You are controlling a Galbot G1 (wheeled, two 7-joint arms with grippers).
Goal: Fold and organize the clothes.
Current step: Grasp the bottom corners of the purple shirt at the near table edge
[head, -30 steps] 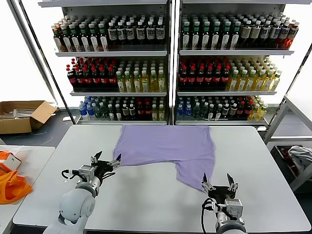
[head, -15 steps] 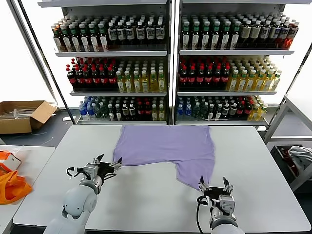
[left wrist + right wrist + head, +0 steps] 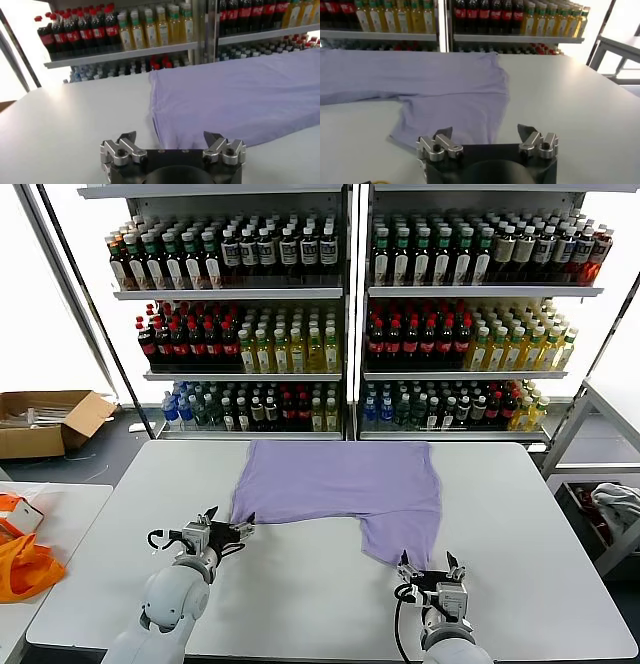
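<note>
A lavender T-shirt [image 3: 340, 484] lies flat on the white table [image 3: 300, 584], plain side up, with one part hanging toward the near right. My left gripper [image 3: 230, 523] is open at the shirt's near left corner, and the shirt's edge [image 3: 200, 100] lies between its fingers in the left wrist view. My right gripper [image 3: 428, 568] is open at the shirt's near right tip, and the cloth [image 3: 455, 95] reaches up to its fingers in the right wrist view. Neither gripper holds cloth.
Shelves of bottles [image 3: 340, 314] stand behind the table. A second table at the left carries an orange plastic bag [image 3: 22, 564]. A cardboard box [image 3: 45, 419] sits on the floor at the far left. A metal frame [image 3: 600, 454] stands at the right.
Both grippers have moved down at the shirt's near edge: the left toward the near left corner, the right toward the near right tip. The shirt has not moved.
</note>
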